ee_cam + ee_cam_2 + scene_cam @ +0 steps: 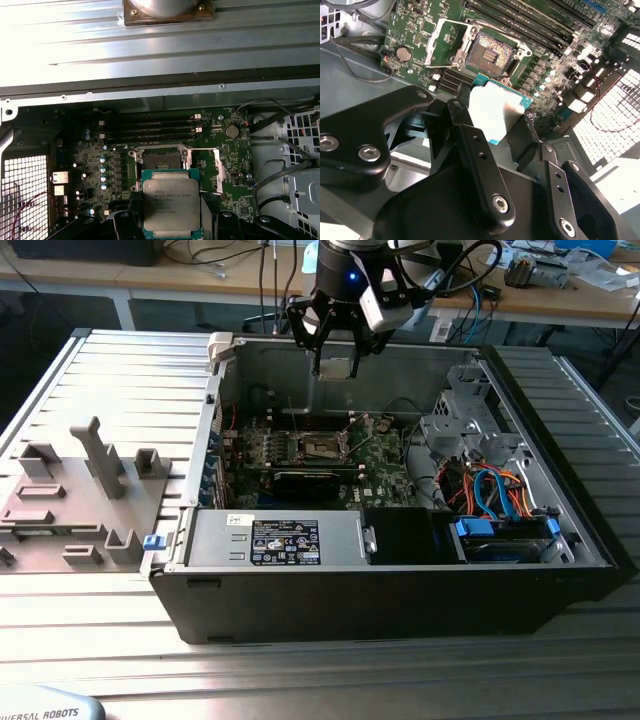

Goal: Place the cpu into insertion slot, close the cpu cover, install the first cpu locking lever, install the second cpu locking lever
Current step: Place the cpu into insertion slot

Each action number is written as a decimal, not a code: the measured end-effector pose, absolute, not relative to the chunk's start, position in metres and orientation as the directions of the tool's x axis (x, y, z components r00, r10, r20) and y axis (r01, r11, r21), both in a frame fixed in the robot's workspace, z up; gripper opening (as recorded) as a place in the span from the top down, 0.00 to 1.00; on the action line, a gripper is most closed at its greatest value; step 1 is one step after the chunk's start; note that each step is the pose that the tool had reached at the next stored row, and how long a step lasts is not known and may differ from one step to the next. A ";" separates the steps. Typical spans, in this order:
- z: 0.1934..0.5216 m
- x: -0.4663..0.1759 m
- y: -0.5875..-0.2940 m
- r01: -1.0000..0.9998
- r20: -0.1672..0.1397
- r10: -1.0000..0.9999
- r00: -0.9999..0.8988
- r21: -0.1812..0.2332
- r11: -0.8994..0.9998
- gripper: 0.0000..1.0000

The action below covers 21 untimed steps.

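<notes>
My gripper [336, 358] hangs above the open computer case, shut on the cpu [338, 368]. The cpu [496, 110] is a flat square chip with a silvery top and green edge, clamped between the black fingers [470, 132] in both wrist views. It is in the air, clear of the green board. The insertion slot [161, 160] lies open below it, a black square recess [491, 52] near the board's middle [322, 447]. The cpu cover [441, 44], a thin silvery frame, is swung open to one side of the slot [207, 170]. In the first wrist view the cpu [170, 202] hides part of my gripper [170, 222].
A power supply box [275, 540] sits along the case's front wall. A drive cage [465, 410] and coloured cables [490, 490] fill the exterior view's right. Long black memory slots [150, 127] run beside the socket. A grey fixture plate [80, 490] lies outside the case at the left.
</notes>
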<state>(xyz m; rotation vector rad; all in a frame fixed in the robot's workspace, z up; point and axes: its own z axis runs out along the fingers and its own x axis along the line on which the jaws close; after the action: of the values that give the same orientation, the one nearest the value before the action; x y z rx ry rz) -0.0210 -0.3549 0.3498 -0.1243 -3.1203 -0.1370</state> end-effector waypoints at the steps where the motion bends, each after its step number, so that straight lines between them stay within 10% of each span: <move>1: 0.350 -0.021 -0.355 0.082 0.019 0.080 -0.997 0.087 0.993 0.46; 21: 0.349 -0.021 -0.355 0.110 0.019 0.109 -0.994 0.087 0.990 0.46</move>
<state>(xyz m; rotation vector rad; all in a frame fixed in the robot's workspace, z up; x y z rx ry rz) -0.0210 -0.3549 0.3490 -0.1714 -3.1195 -0.1374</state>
